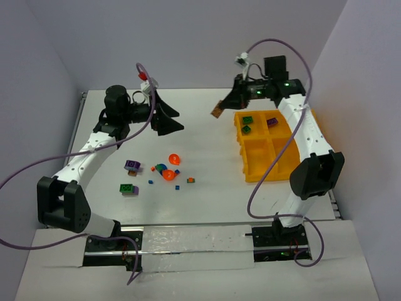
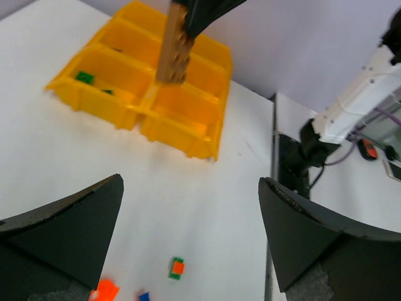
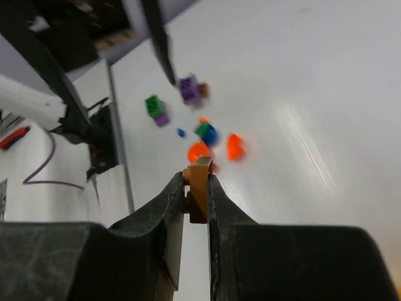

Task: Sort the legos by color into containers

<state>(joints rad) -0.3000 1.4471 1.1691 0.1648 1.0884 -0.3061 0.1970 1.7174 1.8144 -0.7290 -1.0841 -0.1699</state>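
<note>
My right gripper (image 1: 220, 108) is shut on a brown brick (image 3: 199, 188) and holds it in the air just left of the yellow tray (image 1: 250, 172); the brick also shows in the left wrist view (image 2: 174, 50). Green bricks (image 1: 248, 120) and a purple brick (image 1: 272, 122) lie in the tray's far compartments. My left gripper (image 1: 177, 120) is open and empty above the table. Loose pieces lie on the table's left half: a purple brick (image 1: 132, 165), a green-and-purple brick (image 1: 128, 189), orange dishes (image 1: 175, 159), a blue-green piece (image 1: 161, 168) and tiny blue and orange bits (image 1: 190, 180).
The table's right edge runs close to the right of the tray. The right arm's links (image 1: 310, 135) reach over the tray's right side. Purple cables hang from both arms.
</note>
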